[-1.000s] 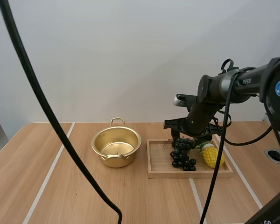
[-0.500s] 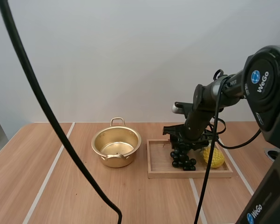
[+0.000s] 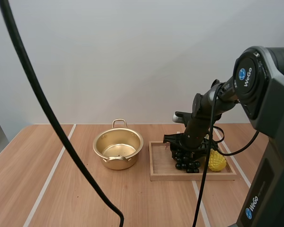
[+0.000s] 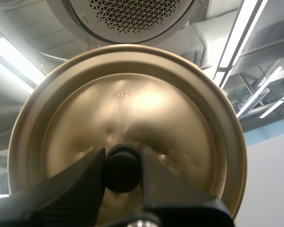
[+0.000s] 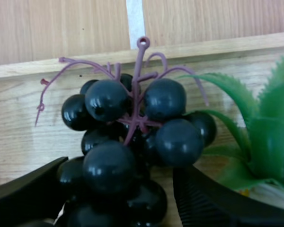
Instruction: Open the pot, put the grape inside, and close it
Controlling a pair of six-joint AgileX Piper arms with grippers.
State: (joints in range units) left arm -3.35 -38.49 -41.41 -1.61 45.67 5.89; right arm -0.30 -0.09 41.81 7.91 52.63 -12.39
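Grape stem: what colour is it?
The thin plastic stem is purplish pink, clearest in the right wrist view.

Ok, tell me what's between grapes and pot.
A finger of the right gripper and the low rim of the wooden tray. The dark grape bunch lies in it; the open gold pot stands beside the tray. Left gripper holds the gold lid.

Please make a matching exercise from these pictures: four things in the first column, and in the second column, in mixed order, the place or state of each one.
Things
1. pot
2. lid
3. grapes
4. pineapple

Places or states
A. yellow, in the tray beside the grapes
B. open, standing on the table
C. pinched in the left end effector
D. dark, with the right end effector open around them

Pairs: 1-B, 2-C, 3-D, 4-A
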